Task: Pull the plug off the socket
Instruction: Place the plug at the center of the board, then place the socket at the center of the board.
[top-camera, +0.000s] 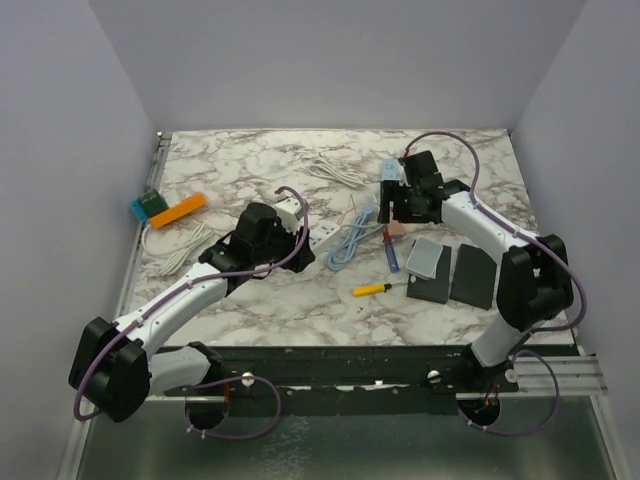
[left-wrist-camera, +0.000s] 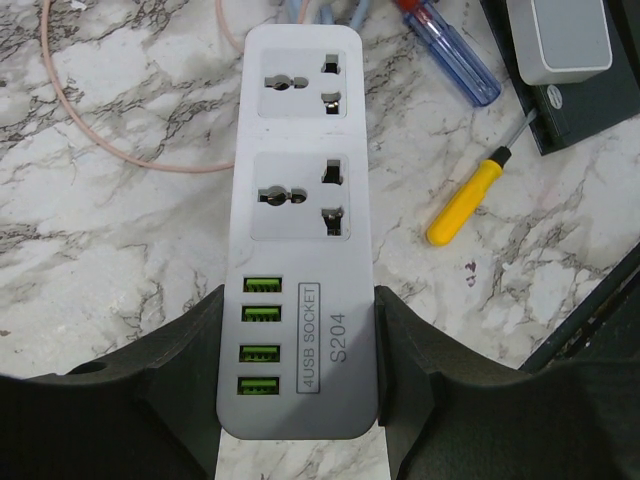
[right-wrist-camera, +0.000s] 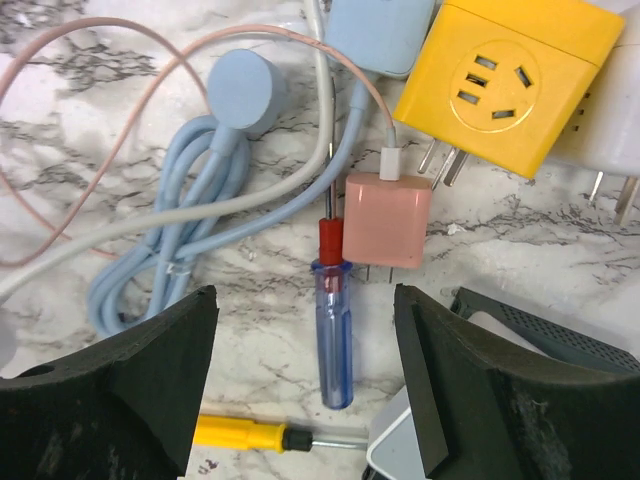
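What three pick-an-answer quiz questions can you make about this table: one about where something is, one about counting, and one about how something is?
1. Where is the pink charger?
A) lying beside the blue screwdriver
B) hanging in the air
C) down on the floor
2. How many green USB ports has the power strip?
A) two
B) four
C) six
3. The power strip's two big sockets are:
A) both empty
B) both filled
C) one filled
Answers: 1 A, the right wrist view shows them side by side; 2 B, four sit in a column; 3 A, no plug is in either.
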